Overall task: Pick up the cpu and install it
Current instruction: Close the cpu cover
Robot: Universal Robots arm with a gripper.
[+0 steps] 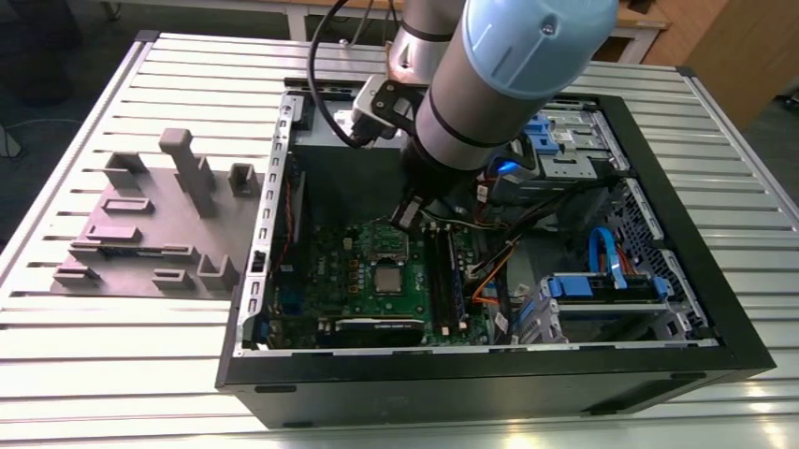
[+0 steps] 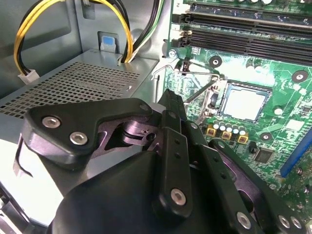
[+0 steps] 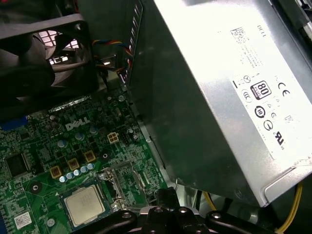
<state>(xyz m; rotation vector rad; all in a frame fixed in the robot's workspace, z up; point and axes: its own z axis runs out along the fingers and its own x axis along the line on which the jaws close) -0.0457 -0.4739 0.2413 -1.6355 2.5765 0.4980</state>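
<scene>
Black linkage of the gripper (image 2: 170,105) looms closest in the second wrist view; it is clenched shut, and nothing is visibly held. Beyond it lies the green motherboard (image 2: 285,97). The cpu (image 2: 242,102) lies flat inside the socket's metal frame, silvery top up, well apart from the gripper. A thin wire lever (image 2: 195,92) stands raised just beside the socket. Yellow cables (image 2: 29,29) loop over a perforated metal panel, and the memory slots (image 2: 243,29) run along the far side of the socket. In the first wrist view the cpu again sits square in its socket, with the silver power supply (image 3: 214,97) close alongside and a black fan (image 3: 39,53) over the board. In the exterior view the arm (image 1: 500,84) reaches down into the open computer case (image 1: 500,383), which rests on the slatted surface (image 1: 150,318). Its end is just above the board, near the socket. A grey fixture (image 1: 150,224) sits outside the case on the exterior view's left. By my reading, the picking and placing look done, and the install is at the seating stage, with the chip not yet clamped. Any further move calls for care around the raised lever and the cables.
</scene>
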